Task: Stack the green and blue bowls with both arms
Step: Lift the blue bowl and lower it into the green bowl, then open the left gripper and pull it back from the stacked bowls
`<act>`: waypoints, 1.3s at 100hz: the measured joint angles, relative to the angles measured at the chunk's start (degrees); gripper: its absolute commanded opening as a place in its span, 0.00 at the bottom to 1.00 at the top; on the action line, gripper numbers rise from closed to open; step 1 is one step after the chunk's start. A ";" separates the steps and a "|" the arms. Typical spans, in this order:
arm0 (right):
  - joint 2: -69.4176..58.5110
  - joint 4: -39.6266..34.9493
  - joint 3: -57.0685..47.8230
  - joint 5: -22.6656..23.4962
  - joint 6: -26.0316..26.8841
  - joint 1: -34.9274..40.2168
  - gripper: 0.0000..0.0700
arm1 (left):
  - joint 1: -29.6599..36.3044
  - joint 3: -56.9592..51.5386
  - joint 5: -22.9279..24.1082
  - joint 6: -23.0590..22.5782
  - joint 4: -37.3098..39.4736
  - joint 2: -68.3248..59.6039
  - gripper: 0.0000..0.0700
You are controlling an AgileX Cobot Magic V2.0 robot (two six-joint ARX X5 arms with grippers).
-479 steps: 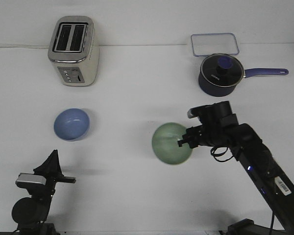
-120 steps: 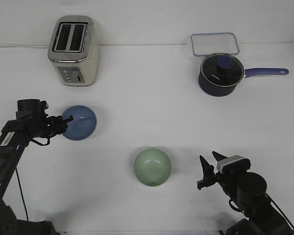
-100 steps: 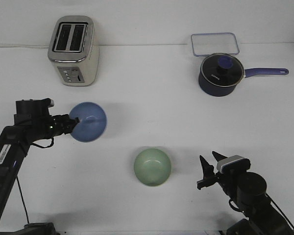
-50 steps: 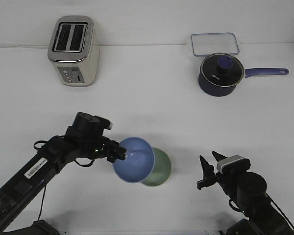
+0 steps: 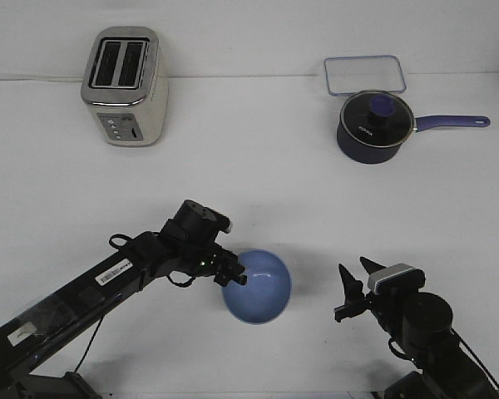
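Surface: white table (image 5: 258,174), seen from the front, with a pale wall behind it.
Blue bowl: the blue bowl (image 5: 258,287) is seen near the front middle of the table, opening upward, its rim pinched on the left side.
Green bowl: no green is visible; whether it sits hidden beneath the blue bowl cannot be told from this view.
Left gripper: the left gripper (image 5: 231,274) is closed on the left rim of the blue bowl, the fingers clamped narrowly on the bowl wall.
Left arm: the left arm (image 5: 108,278) is stretched from the front left corner toward the table's middle, a white label shown along its upper link.
Right gripper: the right gripper (image 5: 355,291) is held low at the front right, well apart from the blue bowl, its two dark fingers spread apart with nothing between them.
Toaster: a cream and silver toaster (image 5: 125,86) is stood at the back left, two slots facing up.
Saucepan: a dark blue saucepan (image 5: 374,126) with a lid is placed at the back right, its long handle pointed to the right.
Container: a clear rectangular container (image 5: 363,75) with a blue edge is laid just behind the saucepan.
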State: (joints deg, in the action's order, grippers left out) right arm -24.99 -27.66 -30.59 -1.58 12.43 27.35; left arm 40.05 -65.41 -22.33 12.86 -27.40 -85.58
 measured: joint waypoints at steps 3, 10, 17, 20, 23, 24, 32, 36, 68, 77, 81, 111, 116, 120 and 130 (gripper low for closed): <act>0.00 0.00 0.00 0.00 0.00 0.00 0.46 | 0.00 0.00 -0.02 0.00 0.31 0.00 0.29; 0.00 0.00 0.00 0.00 -0.02 0.00 0.46 | 0.17 0.00 -0.20 0.00 1.29 0.00 0.62; 0.00 0.00 0.00 0.02 -0.02 0.00 0.46 | 0.33 0.00 -1.09 -0.02 2.60 0.00 0.72; 0.00 0.00 0.00 0.00 -0.02 0.00 0.46 | 0.33 0.00 -1.60 -0.04 3.32 0.00 0.72; 0.00 0.00 0.00 0.00 -0.02 0.00 0.46 | 0.33 -0.04 -1.64 -0.07 3.58 0.00 0.72; 0.00 0.00 0.00 0.00 -0.02 0.00 0.46 | 0.33 -0.09 -1.64 -0.04 3.54 0.00 0.72; 0.00 0.00 0.00 0.00 -0.02 0.00 0.46 | 0.24 -1.03 -1.46 -0.04 2.51 0.00 0.72; 0.00 0.00 0.00 0.00 -0.02 0.00 0.46 | -0.04 -1.92 -1.44 -0.07 2.16 0.00 0.72; 0.00 0.00 0.00 -1.53 -0.02 0.00 0.46 | -9.27 -5.05 14.01 -3.93 -0.83 9.64 0.68; 0.00 0.11 0.00 -2.58 -0.02 0.00 0.45 | -12.96 -5.05 19.37 -6.32 -1.86 14.43 0.42; 0.11 0.24 0.00 -2.78 -0.02 0.00 0.43 | -14.75 -5.03 20.55 -7.23 -1.70 16.31 0.27; 10.97 3.04 0.07 -11.06 -0.37 0.02 0.00 | -26.08 15.69 22.71 -10.40 15.65 38.10 0.02; 13.75 4.07 0.63 -12.22 -0.66 0.02 0.00 | -27.23 21.86 22.82 -10.93 20.57 42.95 0.02; 15.63 5.01 1.53 -12.44 -1.01 -0.02 0.00 | -27.93 26.80 22.80 -11.54 24.59 47.06 0.02; 18.01 6.14 4.15 -12.57 -1.77 -0.02 0.00 | -29.44 37.09 22.84 -12.31 33.64 55.95 0.02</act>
State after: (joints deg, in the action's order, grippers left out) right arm -6.98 -21.52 -26.44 -14.15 10.66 27.33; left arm 10.61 -28.32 0.51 0.56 6.24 -29.63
